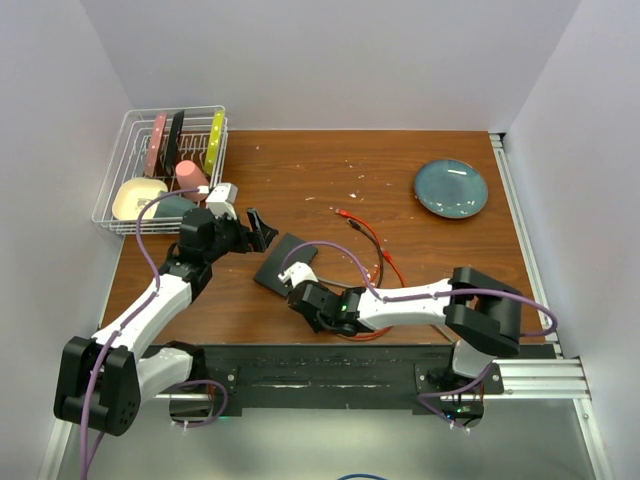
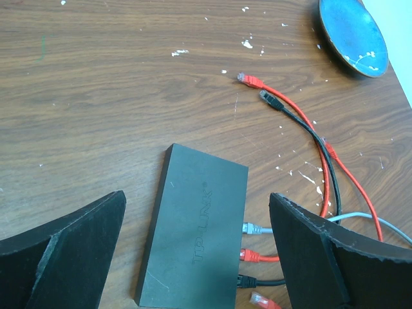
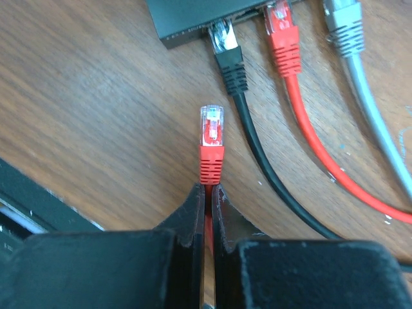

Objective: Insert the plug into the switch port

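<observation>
The black switch box (image 2: 196, 232) lies flat on the wooden table, also visible as the switch box (image 1: 285, 262) from above. Along its port edge (image 3: 193, 29) sit a black plug (image 3: 226, 48), a red plug (image 3: 282, 32) and a grey plug (image 3: 344, 26). My right gripper (image 3: 210, 190) is shut on a red cable just behind its clear-tipped plug (image 3: 212, 138). That plug points at the port edge, a short way from it and left of the black one. My left gripper (image 2: 196, 195) hovers open above the box, holding nothing.
A blue-grey plate (image 1: 451, 188) rests at the back right. A wire dish rack (image 1: 165, 165) with dishes stands at the back left. Loose red cable end (image 2: 248, 80) and black cable end (image 2: 265, 96) lie beyond the box, their cables trailing toward my right arm.
</observation>
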Robot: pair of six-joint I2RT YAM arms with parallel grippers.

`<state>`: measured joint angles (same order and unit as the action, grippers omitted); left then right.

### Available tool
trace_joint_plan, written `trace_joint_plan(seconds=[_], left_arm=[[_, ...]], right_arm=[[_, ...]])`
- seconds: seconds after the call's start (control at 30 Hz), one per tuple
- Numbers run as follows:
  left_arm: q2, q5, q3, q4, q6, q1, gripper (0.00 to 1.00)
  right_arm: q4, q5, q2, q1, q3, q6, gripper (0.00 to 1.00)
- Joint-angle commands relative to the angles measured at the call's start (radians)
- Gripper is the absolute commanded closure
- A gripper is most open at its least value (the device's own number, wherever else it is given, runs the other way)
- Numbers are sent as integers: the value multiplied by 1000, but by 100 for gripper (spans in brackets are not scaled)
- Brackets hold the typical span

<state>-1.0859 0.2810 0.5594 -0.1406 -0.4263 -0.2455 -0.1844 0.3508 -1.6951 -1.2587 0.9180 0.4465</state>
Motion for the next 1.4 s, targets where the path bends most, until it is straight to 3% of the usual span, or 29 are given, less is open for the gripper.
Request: trace_joint_plan(seconds=[0.0, 0.23, 0.4, 0.67, 1.03, 1.37], left_arm=[[14, 0, 25, -27, 18, 11, 1], [-9, -13, 31, -24, 18, 15, 1], [-32, -13, 34, -27, 17, 17, 1], [-69, -12, 27, -48, 24, 20, 1], [-158, 9, -12, -135, 34, 22, 1], [-287, 44, -1, -202, 26, 25, 1]], right_arm=[[-29, 1, 107, -7, 5, -83, 100], [-82, 54, 235, -5, 34, -121, 100], [-144, 155, 238, 19, 105, -167, 100], [-72, 53, 249, 226, 107, -249, 100], [29, -68, 40, 393, 128, -308, 100], [31, -98, -93, 415, 154, -298, 100]])
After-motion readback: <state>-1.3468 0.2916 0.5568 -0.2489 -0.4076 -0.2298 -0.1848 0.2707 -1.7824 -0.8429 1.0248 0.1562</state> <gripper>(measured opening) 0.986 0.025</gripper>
